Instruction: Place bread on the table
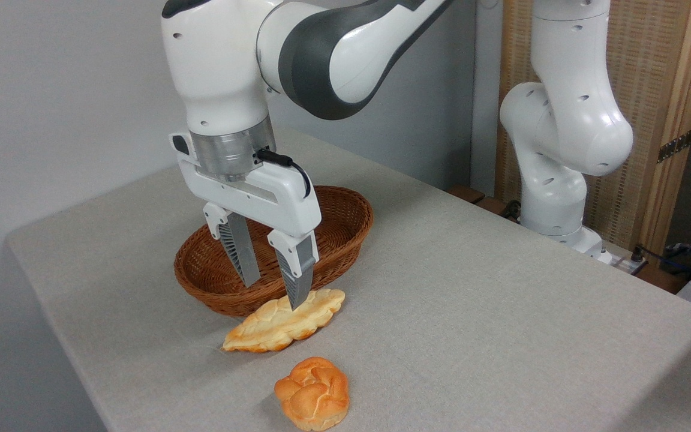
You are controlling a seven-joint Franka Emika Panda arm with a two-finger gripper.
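Gripper (275, 292) parted over braided loaf (314, 393).

Matt grey cloth-like table (501, 312), rough woven brown wicker basket (345, 234), glossy white plastic arm (561, 120), golden crusted bread (314, 393)

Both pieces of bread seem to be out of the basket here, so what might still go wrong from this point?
1. The open gripper hangs right at the braided loaf, one fingertip seemingly over its back edge; descending or closing could drag or crush it.
2. The loaf lies against the wicker basket, so a sideways sweep may shove both.
3. The round bun sits near the table front edge; a nudge might roll it off.
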